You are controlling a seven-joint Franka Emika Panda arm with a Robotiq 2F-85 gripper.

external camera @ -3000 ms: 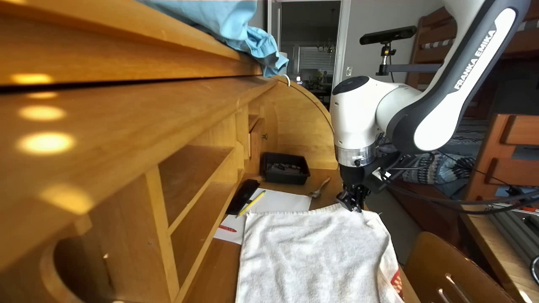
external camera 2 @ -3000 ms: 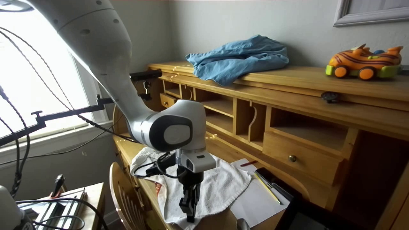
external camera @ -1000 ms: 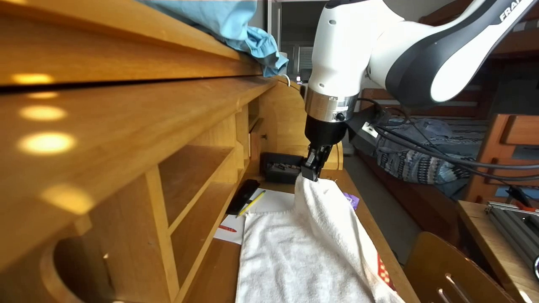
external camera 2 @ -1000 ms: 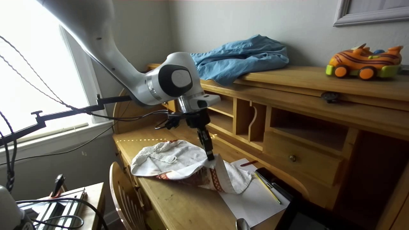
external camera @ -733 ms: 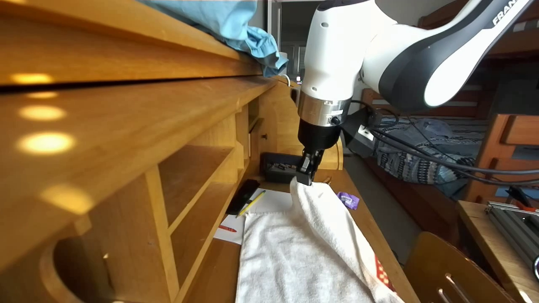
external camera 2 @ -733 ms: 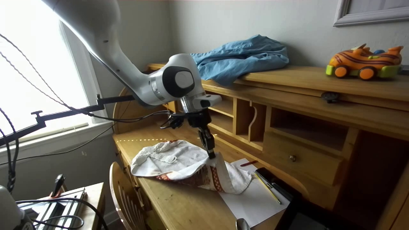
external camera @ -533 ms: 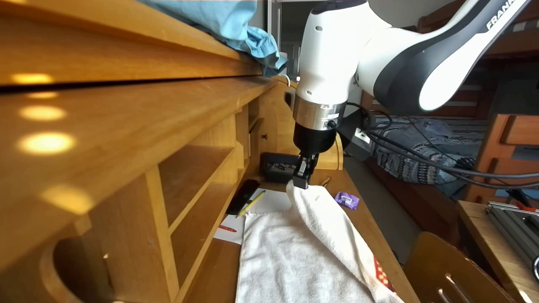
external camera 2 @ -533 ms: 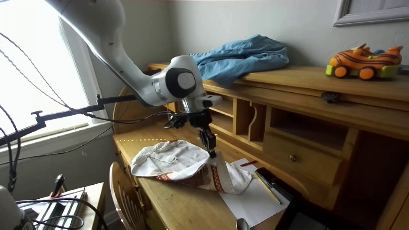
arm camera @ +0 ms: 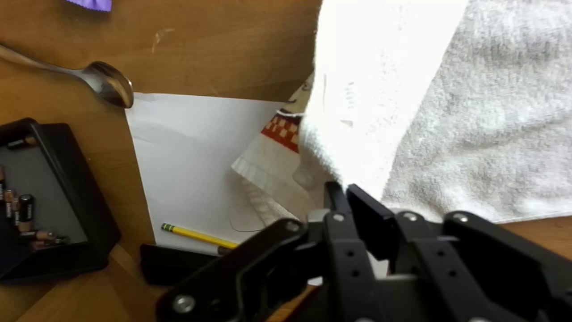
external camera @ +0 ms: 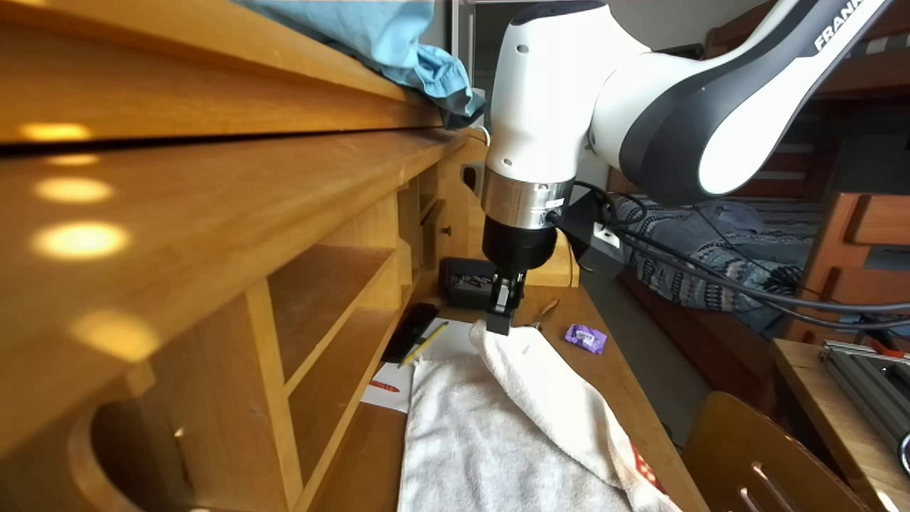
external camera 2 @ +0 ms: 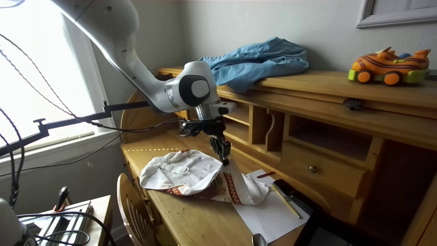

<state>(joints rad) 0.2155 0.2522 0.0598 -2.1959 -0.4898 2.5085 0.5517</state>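
Fingers (arm camera: 370, 213): closed, the tips nearly together, pinching the white towel (external camera: 512, 441) near its edge and holding that part up off the desk (external camera 2: 201, 218).
Towel below the fingers: the gripped part rises in a fold to the tips and hangs directly under them; the rest lies spread on the desk. A red-checked border shows on the underside of the lifted part.
Paper (arm camera: 183, 152): partly beneath the towel, its bare part reaching out past the lifted fold.
Pencil (arm camera: 201, 236): yellow, on the paper, near the towel.
Crayon (external camera: 384, 386): red, lying on paper, just beside the towel.
Spoon (arm camera: 109, 85): apart from the towel, its bowl at the far corner of the paper.
Tray (arm camera: 73, 179): black, with batteries (arm camera: 26, 210) inside, well apart from the towel, past the paper.
Packet (external camera: 586, 339): purple, on the desk, off to the side of the towel's raised fold.
Blue cloth (external camera 2: 263, 61): on the top shelf, higher than the towel.
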